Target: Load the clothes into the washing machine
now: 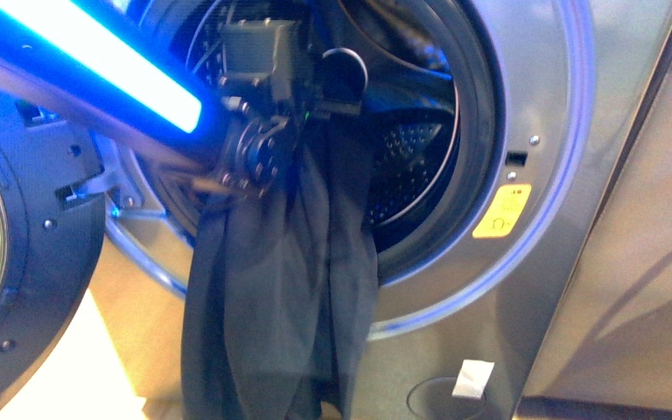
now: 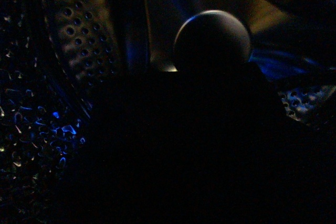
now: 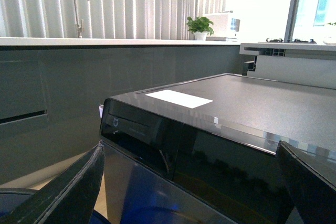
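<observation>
Black clothes (image 1: pixel 280 289), draped over washer (image 1: pixel 577 201) lip: my left gripper (image 1: pixel 328 109) clamps them to feed the drum (image 1: pixel 402 166); right gripper (image 3: pixel 189 153) spread, empty.

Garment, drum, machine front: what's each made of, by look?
The garment looks like thin soft cloth, matte black: it hangs in limp folds. The drum looks like bare steel, shiny: punched holes, glints. The machine front looks like grey metal with a satin finish, judging by blurred reflections; coated plastic is possible.
</observation>
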You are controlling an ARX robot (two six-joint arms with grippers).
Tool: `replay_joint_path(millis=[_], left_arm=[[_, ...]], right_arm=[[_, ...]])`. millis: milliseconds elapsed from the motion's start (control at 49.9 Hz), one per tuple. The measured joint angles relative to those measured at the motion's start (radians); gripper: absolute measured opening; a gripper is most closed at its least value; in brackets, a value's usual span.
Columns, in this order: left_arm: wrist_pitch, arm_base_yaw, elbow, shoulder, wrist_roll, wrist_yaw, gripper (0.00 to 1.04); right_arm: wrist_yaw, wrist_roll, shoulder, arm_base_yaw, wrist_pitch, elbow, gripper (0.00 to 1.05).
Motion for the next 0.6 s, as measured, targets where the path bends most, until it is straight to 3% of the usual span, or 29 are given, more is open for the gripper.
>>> replay_joint_path(millis=[441, 601], left_arm=[[-0.204, 0.005, 0.258, 0.107, -0.003, 0.010, 0.06], [-0.341, 0.011, 0.471, 0.203, 0.007, 0.006, 0.06]], right_arm=[[0.000, 0.000, 0.000, 0.000, 0.000, 0.000, 0.97], [0.000, 0.000, 0.000, 0.000, 0.000, 0.000, 0.97]])
